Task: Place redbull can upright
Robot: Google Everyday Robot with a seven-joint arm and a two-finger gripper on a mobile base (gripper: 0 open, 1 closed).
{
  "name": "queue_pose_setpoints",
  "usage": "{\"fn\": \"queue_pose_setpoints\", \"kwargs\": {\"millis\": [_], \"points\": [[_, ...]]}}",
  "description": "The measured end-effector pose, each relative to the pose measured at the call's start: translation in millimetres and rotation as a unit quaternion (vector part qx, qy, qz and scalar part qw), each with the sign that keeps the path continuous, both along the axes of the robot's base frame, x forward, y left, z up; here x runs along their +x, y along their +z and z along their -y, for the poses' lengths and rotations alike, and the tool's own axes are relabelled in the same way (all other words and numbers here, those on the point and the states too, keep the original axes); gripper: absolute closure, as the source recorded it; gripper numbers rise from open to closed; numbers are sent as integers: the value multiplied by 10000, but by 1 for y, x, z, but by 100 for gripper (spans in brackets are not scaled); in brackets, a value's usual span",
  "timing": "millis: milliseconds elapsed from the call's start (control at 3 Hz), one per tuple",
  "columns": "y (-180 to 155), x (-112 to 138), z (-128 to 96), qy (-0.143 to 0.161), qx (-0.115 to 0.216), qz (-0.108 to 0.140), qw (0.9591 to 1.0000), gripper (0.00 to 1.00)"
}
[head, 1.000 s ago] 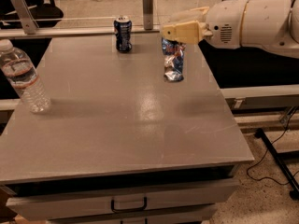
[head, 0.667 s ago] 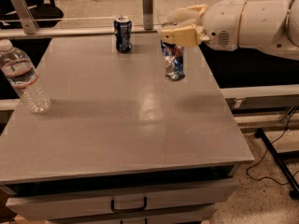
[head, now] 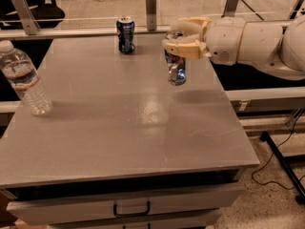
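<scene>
Held roughly upright above the grey table [head: 119, 128], the redbull can [head: 177, 73] is being clasped at its top between the gripper's [head: 180, 38] fingers [head: 186, 50]; only lowering and release are judged as remaining.

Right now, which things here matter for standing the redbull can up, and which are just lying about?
Job: redbull can, upright, above the far right of the table; gripper, around its top.
Lying about: dark blue can, far edge; water bottle, left side.
</scene>
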State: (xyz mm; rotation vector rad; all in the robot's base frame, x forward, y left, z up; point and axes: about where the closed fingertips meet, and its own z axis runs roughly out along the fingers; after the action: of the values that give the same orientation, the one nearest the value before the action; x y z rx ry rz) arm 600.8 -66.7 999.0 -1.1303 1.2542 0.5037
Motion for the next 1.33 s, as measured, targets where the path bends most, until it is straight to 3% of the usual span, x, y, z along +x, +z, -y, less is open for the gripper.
{"fn": "queue_pose_setpoints", "kwargs": {"millis": [667,1000,1333], "points": [[-26,13,1,370,-80,170,9991,100],[-40,16,1,404,-134,210,9989,100],[-47,16,4,461,-25,255,9986,82]]}}
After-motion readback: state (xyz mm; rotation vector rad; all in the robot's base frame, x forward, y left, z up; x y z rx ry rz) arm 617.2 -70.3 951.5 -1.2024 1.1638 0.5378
